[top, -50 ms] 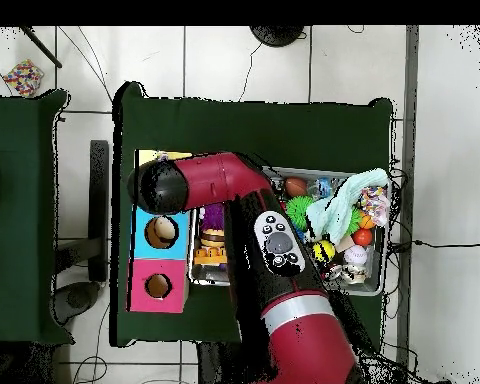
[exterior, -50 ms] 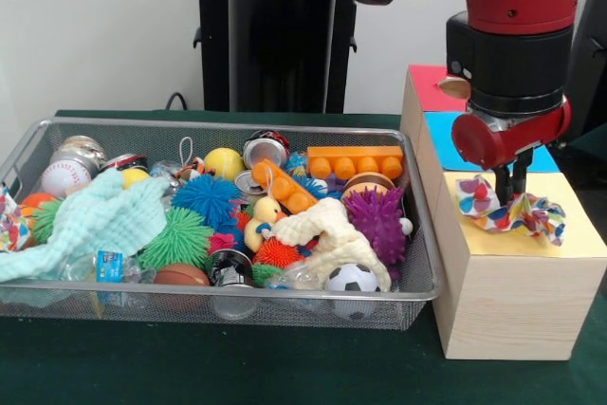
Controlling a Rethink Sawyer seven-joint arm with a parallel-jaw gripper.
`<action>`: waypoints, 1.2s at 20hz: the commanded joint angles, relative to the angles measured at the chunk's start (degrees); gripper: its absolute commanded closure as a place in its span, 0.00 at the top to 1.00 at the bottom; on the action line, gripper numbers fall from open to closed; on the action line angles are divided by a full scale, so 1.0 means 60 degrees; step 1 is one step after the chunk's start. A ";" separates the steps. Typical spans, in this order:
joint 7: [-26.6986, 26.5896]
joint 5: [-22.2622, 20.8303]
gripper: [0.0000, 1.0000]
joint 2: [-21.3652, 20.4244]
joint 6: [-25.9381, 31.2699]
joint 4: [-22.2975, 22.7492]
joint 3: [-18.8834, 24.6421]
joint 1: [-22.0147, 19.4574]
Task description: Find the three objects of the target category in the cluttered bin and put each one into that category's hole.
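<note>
One colourful patterned cloth (exterior, -50 ms: 512,212) is pinched in your black gripper (exterior, -50 ms: 509,198) over the yellow top of the wooden box (exterior, -50 ms: 517,301); released off the hole, it may stay draped there.

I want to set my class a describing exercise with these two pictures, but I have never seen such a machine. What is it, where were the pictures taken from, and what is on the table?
The machine is a red and black robot arm. One picture faces it across the table; the other looks straight down from above. On the green table stands a wire mesh bin crammed with toys: spiky balls, a small soccer ball, a baseball, cloths, cans. Beside it is a wooden box with yellow, blue and pink top sections; the overhead view shows round holes in the blue and pink ones. The gripper hangs over the yellow section, pinching a crumpled colourful cloth.
</note>
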 commanded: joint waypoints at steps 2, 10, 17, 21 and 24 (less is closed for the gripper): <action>0.0529 0.0210 0.00 0.0664 0.1762 0.1169 -0.0414 -0.0764; 0.0412 0.0256 0.00 -0.0018 0.1388 0.1834 -0.0456 -0.0775; 0.0700 0.0366 0.00 -0.0259 0.0996 0.2458 -0.0385 -0.0806; 0.0868 0.0536 0.00 -0.0187 0.0955 0.2480 -0.0285 -0.0780; 0.0944 0.0605 0.00 -0.0184 0.0876 0.2547 -0.0241 -0.0770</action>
